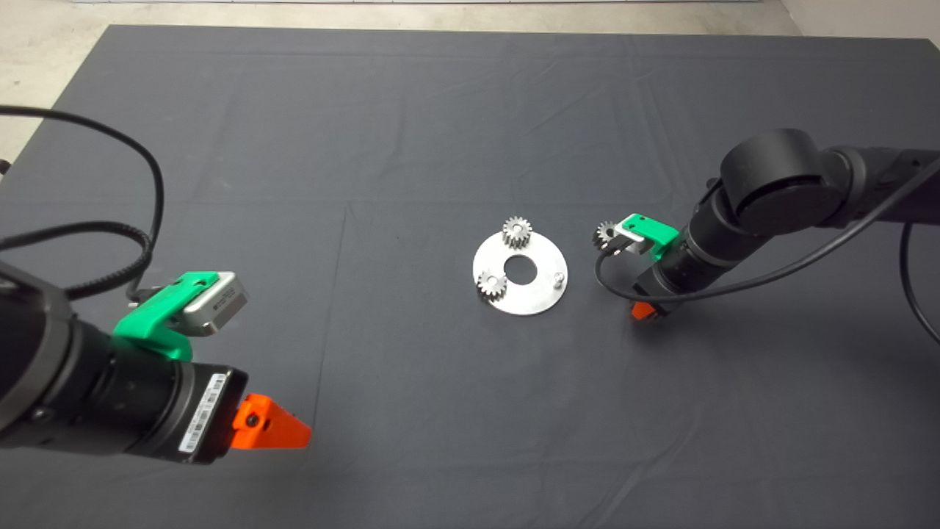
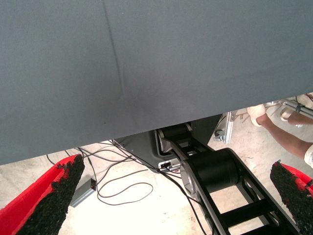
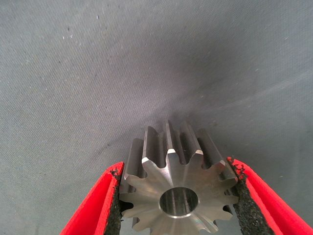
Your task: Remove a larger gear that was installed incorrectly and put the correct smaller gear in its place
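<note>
The right hand [image 3: 178, 196] gripped the larger gear [image 3: 178, 183] just right of the plate [image 1: 520, 273]. The left hand [image 2: 171, 196] hung open off the bench's [image 1: 440, 110] near-left edge.

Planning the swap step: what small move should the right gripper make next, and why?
Probably set the larger gear down on bare mat and open: the right gripper clamps it, the plate's peg stands free, and the smaller gear waits nearby.

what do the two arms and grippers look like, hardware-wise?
Both arms are black with round joints. Each wrist carries a green bracket; the left one holds a silver camera module. The left gripper and right gripper have red fingers lined with black rough pads. Black cables loop along each arm, and a white barcode label sits on the left wrist.
</note>
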`<state>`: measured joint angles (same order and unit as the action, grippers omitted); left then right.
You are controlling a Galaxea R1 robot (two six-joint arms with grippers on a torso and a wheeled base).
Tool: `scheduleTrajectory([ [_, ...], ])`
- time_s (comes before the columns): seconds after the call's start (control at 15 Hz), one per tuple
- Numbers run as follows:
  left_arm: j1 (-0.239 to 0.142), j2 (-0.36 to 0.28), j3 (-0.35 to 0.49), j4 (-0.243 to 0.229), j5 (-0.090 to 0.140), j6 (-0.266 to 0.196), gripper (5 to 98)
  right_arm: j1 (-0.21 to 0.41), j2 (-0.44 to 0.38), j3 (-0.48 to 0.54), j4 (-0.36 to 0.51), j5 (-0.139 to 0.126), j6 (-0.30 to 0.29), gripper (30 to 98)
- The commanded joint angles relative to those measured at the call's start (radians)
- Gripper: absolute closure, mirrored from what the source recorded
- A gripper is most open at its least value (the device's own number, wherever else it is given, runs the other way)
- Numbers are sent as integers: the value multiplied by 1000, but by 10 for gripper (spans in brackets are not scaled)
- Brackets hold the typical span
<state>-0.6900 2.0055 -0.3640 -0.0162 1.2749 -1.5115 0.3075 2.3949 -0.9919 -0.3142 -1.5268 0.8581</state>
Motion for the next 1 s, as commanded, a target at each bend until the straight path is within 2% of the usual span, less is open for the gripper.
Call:
scheduleTrajectory([
  [0.0, -5, 0, 12, -16, -2, -4, 55, 16, -3, 15, 23, -101, 10, 785],
  [0.27, -5, 0, 13, -16, 0, -4, 55, 12, -4, 16, 10, -104, 10, 785],
  [0.53, -5, 0, 13, -16, 0, -6, 55, -5, -4, 15, -54, -104, 10, 786],
  [0.93, -5, -1, 13, -16, 0, -6, 55, -10, 4, 15, -96, -105, 10, 786],
])
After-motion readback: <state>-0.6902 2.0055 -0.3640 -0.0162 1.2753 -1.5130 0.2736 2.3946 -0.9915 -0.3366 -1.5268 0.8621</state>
